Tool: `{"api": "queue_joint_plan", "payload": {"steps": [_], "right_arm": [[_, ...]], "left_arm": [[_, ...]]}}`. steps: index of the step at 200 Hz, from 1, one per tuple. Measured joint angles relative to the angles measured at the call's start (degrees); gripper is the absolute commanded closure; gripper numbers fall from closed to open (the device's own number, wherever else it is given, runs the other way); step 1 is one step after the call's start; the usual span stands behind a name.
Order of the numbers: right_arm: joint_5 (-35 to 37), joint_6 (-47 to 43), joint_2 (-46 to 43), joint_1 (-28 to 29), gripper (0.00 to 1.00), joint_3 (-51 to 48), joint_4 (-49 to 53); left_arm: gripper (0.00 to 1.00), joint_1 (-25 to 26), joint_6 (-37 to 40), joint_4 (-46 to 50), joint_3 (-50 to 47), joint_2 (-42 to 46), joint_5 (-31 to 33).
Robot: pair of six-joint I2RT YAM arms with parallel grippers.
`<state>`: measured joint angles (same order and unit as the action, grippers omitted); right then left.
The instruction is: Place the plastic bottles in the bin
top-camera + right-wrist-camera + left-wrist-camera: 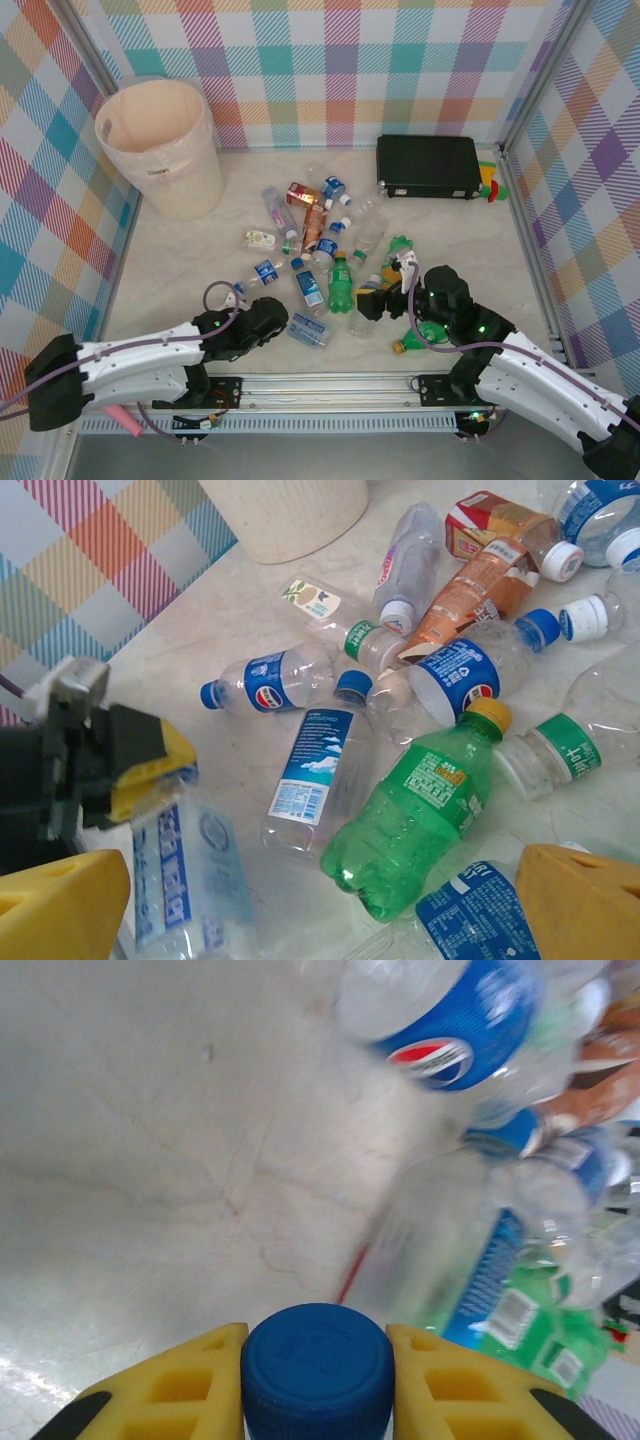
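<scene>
A pale marbled worktop (180, 260) lies in front of me, closed in by walls (350, 60) of pastel checked cloth.

Nearest to me, just to the near-left of the green bottle (341, 283) in the middle of the heap, my left gripper (283, 322) is clamped on a clear blue-labelled bottle (308, 332). On my left wrist camera its blue cap (318, 1365) sits tight between my two yellow fingers (190, 1385). I cannot tell whether the bottle is clear of the worktop.

Just to the right of the green bottle, my right gripper (372, 298) hangs with its fingers spread wide and nothing between them. From that wrist the green bottle (415, 815) lies below the gap.

Round the green bottle, and mostly beyond it, the other plastic bottles (300, 235) lie loose on their sides. They are mostly clear ones with blue or green labels and blue or white caps, touching or overlapping. An orange-brown labelled bottle (315, 228) lies just behind the green one.

Far beyond the green bottle and well to its left, the cream bin (175, 180) stands upright in the back corner with a clear liner folded over its rim. Far behind the green bottle and to its right, a black case (428, 166) lies flat by the back wall.
</scene>
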<state>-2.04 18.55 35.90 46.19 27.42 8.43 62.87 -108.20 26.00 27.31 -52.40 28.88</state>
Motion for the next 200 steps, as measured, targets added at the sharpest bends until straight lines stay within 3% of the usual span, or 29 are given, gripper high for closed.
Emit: {"api": "queue_joint_plan", "payload": {"steps": [53,98,127,155,200], "right_arm": [[-6.69,2.75,-0.09,0.00,0.01,3.13,0.39],[-11.56,6.45,0.13,0.02,0.01,6.86,0.20],[-12.46,7.85,1.16,0.28,0.01,8.35,0.22],[-12.68,8.50,2.38,0.74,0.01,10.03,0.31],[-12.79,8.72,3.54,1.51,0.01,14.01,2.23]], "left_arm": [[0.75,-0.02,7.98,22.71,15.87,8.94,14.01],[0.75,-5.09,27.67,31.36,32.48,6.97,24.90],[0.75,-15.21,47.52,28.09,43.04,2.38,26.03],[0.75,-28.35,63.91,23.56,54.16,-5.92,21.40],[0.75,-46.75,78.05,18.97,76.28,-26.08,11.54]]}}
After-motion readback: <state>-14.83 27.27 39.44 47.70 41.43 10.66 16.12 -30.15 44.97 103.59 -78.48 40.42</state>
